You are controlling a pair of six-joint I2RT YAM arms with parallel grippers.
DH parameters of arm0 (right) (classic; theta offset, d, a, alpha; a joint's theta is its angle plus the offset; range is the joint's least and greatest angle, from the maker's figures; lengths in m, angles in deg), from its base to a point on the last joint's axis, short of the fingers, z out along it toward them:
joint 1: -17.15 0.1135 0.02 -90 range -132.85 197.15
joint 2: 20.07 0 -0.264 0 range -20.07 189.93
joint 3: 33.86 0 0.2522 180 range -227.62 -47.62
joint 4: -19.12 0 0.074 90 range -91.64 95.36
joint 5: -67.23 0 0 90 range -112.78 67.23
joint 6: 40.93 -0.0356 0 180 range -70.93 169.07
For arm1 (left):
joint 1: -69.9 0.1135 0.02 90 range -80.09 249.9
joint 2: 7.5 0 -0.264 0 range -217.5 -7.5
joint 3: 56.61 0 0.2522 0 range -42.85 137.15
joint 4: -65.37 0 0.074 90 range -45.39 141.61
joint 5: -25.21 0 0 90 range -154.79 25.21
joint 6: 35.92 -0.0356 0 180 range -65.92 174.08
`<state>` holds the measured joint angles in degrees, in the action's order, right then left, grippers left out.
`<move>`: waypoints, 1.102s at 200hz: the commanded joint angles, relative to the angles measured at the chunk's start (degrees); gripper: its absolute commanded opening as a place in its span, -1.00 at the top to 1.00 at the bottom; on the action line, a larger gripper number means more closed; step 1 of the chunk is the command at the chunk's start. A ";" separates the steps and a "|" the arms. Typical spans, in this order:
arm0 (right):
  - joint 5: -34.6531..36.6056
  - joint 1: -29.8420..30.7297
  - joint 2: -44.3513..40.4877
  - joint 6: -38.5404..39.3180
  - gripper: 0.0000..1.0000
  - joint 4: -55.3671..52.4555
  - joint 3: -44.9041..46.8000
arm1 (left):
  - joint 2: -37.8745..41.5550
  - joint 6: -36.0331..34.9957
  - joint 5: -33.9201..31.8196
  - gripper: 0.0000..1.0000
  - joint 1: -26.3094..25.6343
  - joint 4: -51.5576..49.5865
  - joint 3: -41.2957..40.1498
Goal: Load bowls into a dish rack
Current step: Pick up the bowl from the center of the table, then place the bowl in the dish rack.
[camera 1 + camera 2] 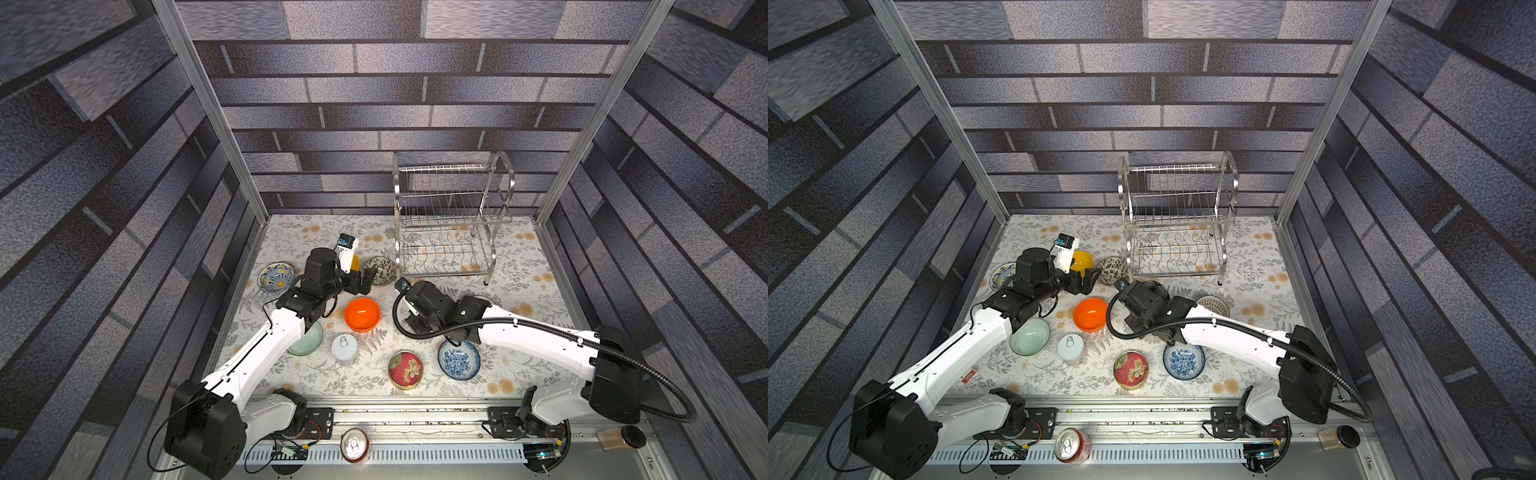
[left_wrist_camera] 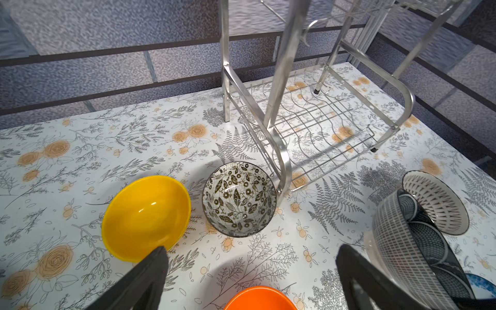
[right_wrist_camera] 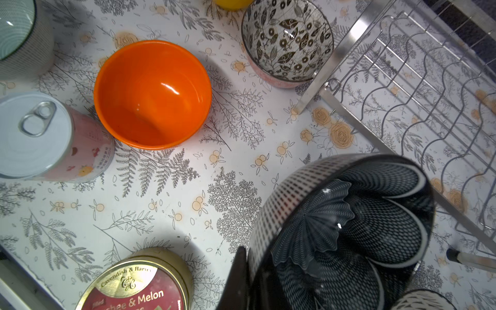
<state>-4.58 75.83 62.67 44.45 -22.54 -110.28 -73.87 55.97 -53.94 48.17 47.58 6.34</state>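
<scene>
Clamping the rim of the dark navy bowl (image 3: 349, 228), the right gripper (image 3: 248, 273) has its jaws almost closed. The glossy bowl, mesh-patterned inside and gridded outside, is tilted on edge just short of the dish rack (image 3: 418, 88), a shiny steel wire frame with wavy shelf rods. The left gripper (image 2: 252, 257) is spread wide and holds nothing. The smooth yellow bowl (image 2: 146, 217) lies beside one finger, and the round leaf-patterned bowl (image 2: 239, 198) is just ahead.

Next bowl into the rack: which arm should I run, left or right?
Right. The right gripper holds the navy patterned bowl, tilted, close beside the dish rack. The left gripper is open and empty, near the yellow bowl.
</scene>
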 commanded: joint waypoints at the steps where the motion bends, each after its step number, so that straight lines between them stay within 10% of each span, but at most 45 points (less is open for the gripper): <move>1: 2.25 -1.19 -3.68 -2.01 0.97 5.98 1.04 | 1.78 -2.15 2.50 -0.99 -0.66 1.67 -1.11; 104: 6.85 -10.42 -16.50 -21.89 0.98 34.84 16.68 | 2.82 -1.81 3.52 -0.99 -2.08 2.66 -1.82; 220: 14.62 -17.69 -11.15 -58.98 1.00 58.14 23.49 | 1.54 2.49 5.92 -0.99 -1.91 4.03 -1.29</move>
<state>7.86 60.07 49.81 -2.17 27.03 -87.70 -72.30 56.48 -49.53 46.31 50.79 4.81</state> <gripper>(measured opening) 0.088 0.996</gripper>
